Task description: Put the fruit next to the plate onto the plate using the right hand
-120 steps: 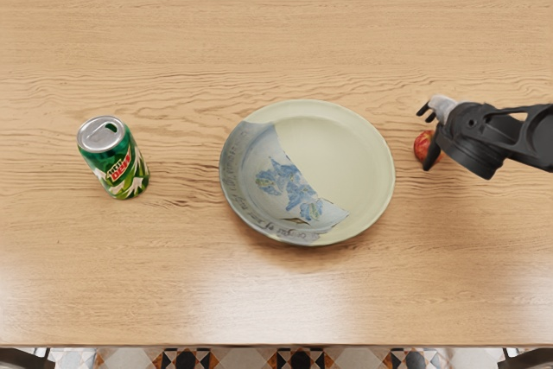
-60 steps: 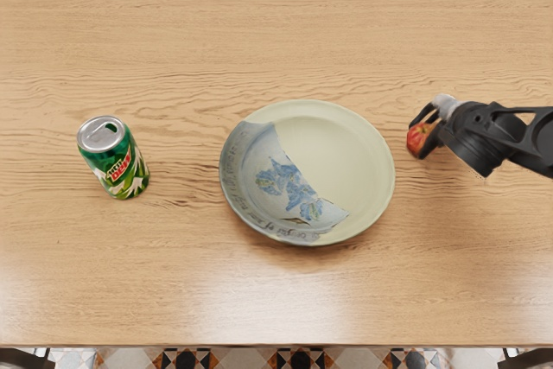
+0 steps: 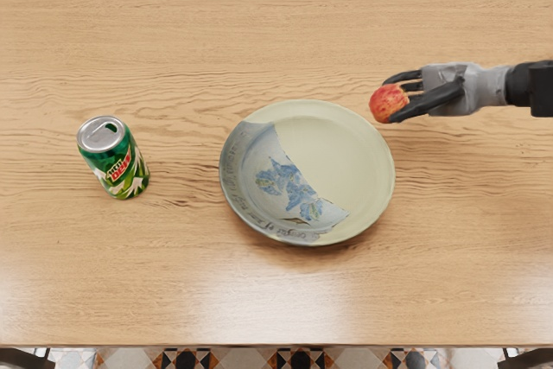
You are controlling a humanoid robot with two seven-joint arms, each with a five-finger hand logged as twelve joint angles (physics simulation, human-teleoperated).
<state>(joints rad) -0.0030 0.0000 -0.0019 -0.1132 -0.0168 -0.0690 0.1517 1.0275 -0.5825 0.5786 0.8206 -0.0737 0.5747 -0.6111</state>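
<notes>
A: The right hand (image 3: 437, 90) is clamped round the red fruit (image 3: 388, 103), pinched out at its tips!
B: The plate (image 3: 350, 151) lies just left of and below that hand, the soda can (image 3: 113, 158) far beyond.

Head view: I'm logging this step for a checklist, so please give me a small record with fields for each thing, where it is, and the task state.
fruit: red apple, just outside the plate's upper right rim
right hand: enters from the right edge, fingers closed on the apple
plate: mid-table, pale green with a blue pattern on its left part, nothing on it
can: green, upright, left of the plate and apart from it
left hand: not in view
task state: apple grasped, not yet on the plate
</notes>
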